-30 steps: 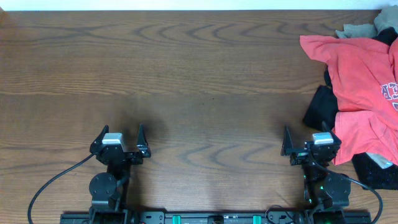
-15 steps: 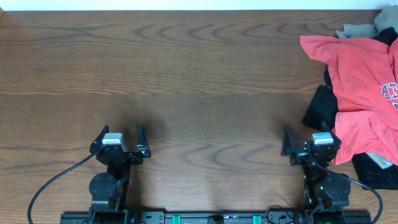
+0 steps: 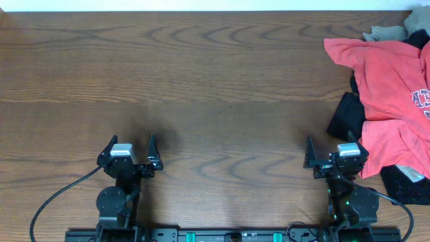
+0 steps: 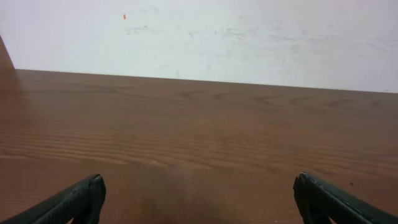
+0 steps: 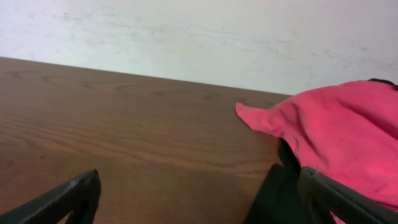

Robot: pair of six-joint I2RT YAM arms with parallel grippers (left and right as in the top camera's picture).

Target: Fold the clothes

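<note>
Counting from overhead: two arms, two sets of jaws, one heap of clothes [image 3: 393,101], two black cables [image 3: 54,198]. Both arms mounted along the bottom edge, with left arm [image 3: 117,195] at lower left of the frame and right arm [image 3: 349,198] at lower right. Seen spread wide, left jaws: released, grasping nothing, only bare wood between the fingertips [image 4: 81,199]. Same for right jaws: released, wide apart and empty, the outer tip just beside the lower hem of the shirt; touching or not, cannot tell.

Heaped against the right edge of the frame, from upper right corner down to lower right: one coral-red T-shirt [image 3: 390,74] on top, crumpled, with dark-red-and-white lettering [image 3: 422,101] cut off by the frame edge. Black cloth [image 3: 346,117] peeking out at three spots: left of the shirt, at the upper right corner, at the lower right. Grey cloth [image 3: 383,31] at two spots, above the shirt and under its lower hem. How many separate garments, cannot tell. In the right wrist view, a red sleeve tip at centre right, black fabric below it.

Brown wood-grain counter [image 3: 201,81] filling nearly the whole overhead frame; plain white wall [image 4: 249,37] behind its far edge. Wide open room across the left and middle of the counter, from the arms up to the far edge; crowded only along the right side.
</note>
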